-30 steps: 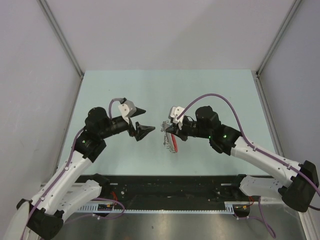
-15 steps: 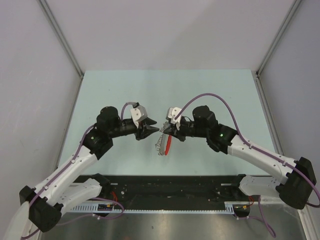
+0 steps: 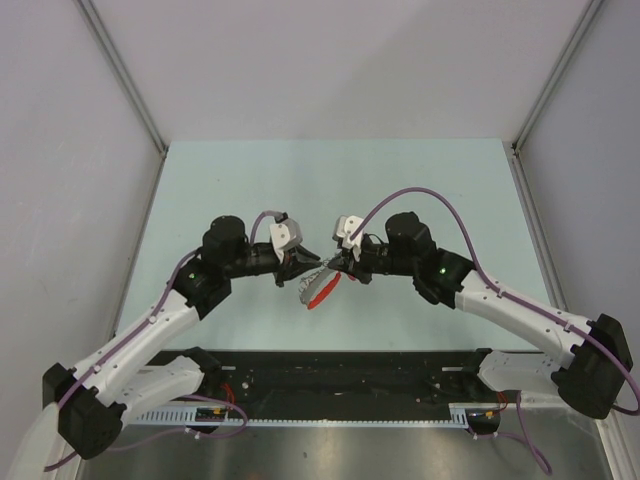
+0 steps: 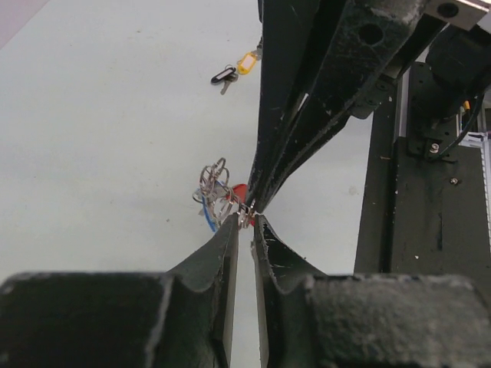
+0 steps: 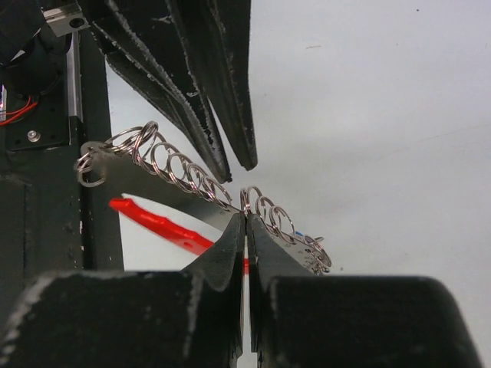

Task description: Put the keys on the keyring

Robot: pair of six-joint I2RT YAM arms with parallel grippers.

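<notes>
Two arms meet nose to nose above the middle of the table [image 3: 420, 170].

Right gripper [image 5: 245, 218]: jaws clamped flat on the keyring [image 5: 176, 165], pinching its run of small linked rings. The grey strap and red end piece [image 5: 161, 222] hang below, off the surface.

Left gripper [image 4: 245, 221]: only a slit shows between the jaws, with the tips at the same links. We cannot tell whether it has a bite.

Loose keys [image 4: 234, 69], one yellow-headed, lie on the table well apart from both grippers.

Risks, as we judge them:
1. Both arms pull on one thin chain, a link slips out of a pinch, and the keyring drops.
2. The fingertips stand so near each other that a small misalignment makes them collide.
3. The left tips close beside a ring rather than on it and catch nothing.
4. The keys are tiny, and with both grippers at the chain, none is in hand to thread.
</notes>
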